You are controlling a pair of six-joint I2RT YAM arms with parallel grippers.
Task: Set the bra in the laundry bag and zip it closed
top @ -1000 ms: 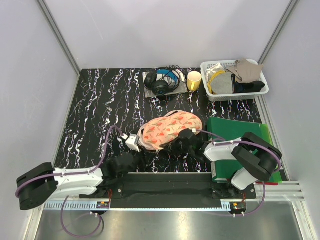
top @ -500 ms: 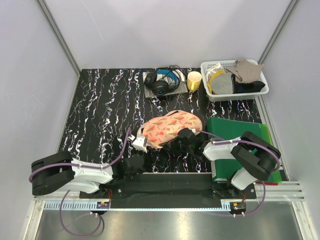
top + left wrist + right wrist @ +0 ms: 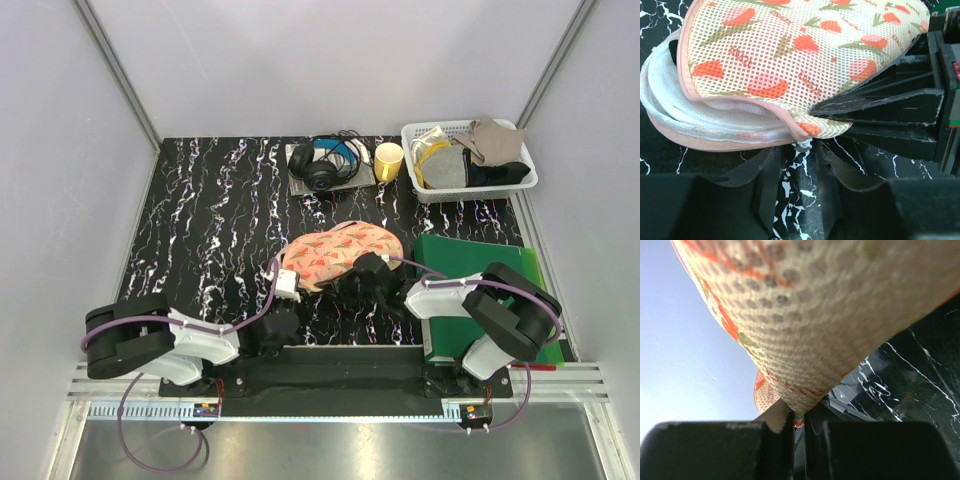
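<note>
Right gripper (image 3: 799,422) jaws pinch the peach-pink mesh laundry bag (image 3: 790,50); left gripper (image 3: 797,150) jaws gape by its white zip pull (image 3: 802,145): grab, tug slowly.

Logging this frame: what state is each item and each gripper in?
laundry bag: zip partly open, white mesh inside showing
bra: not visible in any view
right gripper: shut on the laundry bag's edge
left gripper: fingertips either side of the zipper pull, grip unclear
yellow cup: upright
white basket: holding cloths
headphones: lying flat
green folder: lying flat
</note>
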